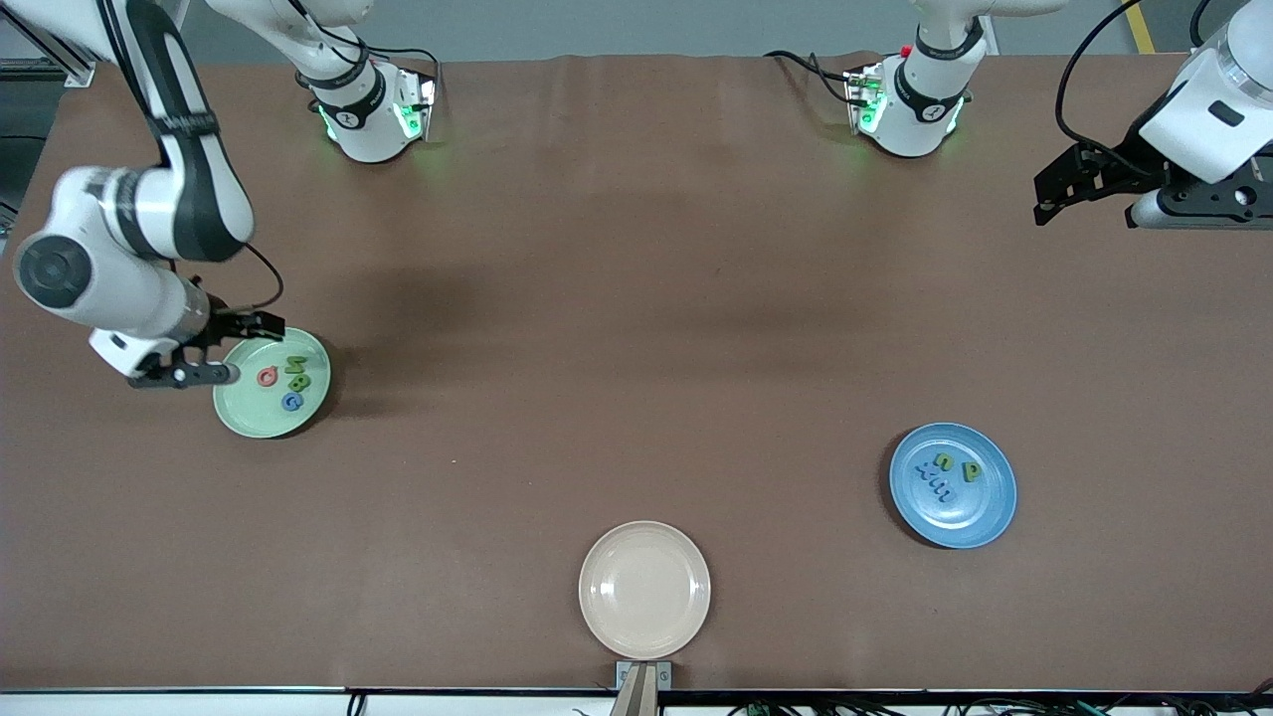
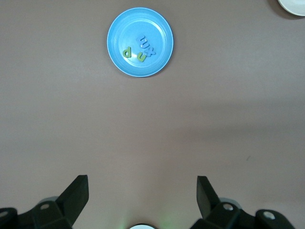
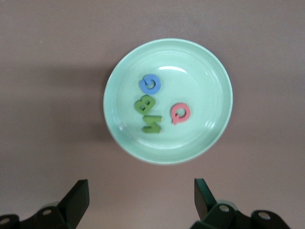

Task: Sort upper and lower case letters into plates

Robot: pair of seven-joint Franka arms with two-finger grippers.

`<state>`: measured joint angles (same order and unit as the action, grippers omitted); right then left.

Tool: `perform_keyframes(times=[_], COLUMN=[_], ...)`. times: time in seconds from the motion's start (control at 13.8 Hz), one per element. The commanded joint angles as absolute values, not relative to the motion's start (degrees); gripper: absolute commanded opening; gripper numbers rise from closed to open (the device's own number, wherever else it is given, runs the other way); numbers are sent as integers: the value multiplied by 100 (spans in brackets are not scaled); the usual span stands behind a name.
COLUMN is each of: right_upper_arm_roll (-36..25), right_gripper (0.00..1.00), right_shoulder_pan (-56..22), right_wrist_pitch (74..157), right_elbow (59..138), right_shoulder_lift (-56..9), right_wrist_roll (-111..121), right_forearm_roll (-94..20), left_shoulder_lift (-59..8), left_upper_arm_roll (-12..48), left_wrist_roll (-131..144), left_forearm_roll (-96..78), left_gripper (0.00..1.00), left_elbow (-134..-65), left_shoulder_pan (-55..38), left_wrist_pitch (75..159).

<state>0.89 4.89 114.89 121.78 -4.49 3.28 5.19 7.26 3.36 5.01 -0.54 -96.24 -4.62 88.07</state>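
Note:
The pale mint green plate (image 1: 254, 418) lies near the right arm's end of the table. It holds a red Q (image 1: 267, 376), a blue G (image 1: 290, 401) and green letters (image 1: 296, 370). In the right wrist view the plate (image 3: 205, 86) shows G (image 3: 150, 84), B (image 3: 144, 103), N (image 3: 152, 124) and Q (image 3: 180, 113). My right gripper (image 1: 242, 348) is open and empty, up over that plate's rim (image 3: 141, 195). The blue plate (image 1: 970, 517) holds several small green and blue lower case letters (image 1: 942, 462); it also shows in the left wrist view (image 2: 119, 26). My left gripper (image 1: 1086, 211) waits open and empty, high over bare table (image 2: 143, 191).
An empty beige plate (image 1: 644, 589) lies at the table's edge nearest the front camera, about midway between the two arms' ends; its rim shows in the left wrist view (image 2: 293, 5). The brown table (image 1: 636, 298) lies between the plates. The arm bases stand along the table's farthest edge.

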Motion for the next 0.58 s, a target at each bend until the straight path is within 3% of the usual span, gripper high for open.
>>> perform_keyframes(times=[0.0, 0.22, 0.51], right_upper_arm_roll=[123, 123, 106], right_gripper=[97, 98, 100], right_shoulder_pan=[396, 308, 325], right_wrist_pitch=[10341, 8908, 8175], right_elbow=[11736, 10604, 9153], right_shoulder_lift=[157, 272, 334], right_wrist_roll=[1, -290, -316], right_forearm_roll=[36, 26, 35], left_shoulder_lift=[861, 861, 826], left_upper_arm_roll=[378, 422, 571], left_wrist_roll=[580, 580, 571], left_forearm_roll=[44, 53, 53], left_gripper=[100, 100, 100], left_elbow=[-9738, -9738, -9703], left_shoulder_pan=[-448, -387, -281], left_wrist_pitch=[8868, 8868, 8877])
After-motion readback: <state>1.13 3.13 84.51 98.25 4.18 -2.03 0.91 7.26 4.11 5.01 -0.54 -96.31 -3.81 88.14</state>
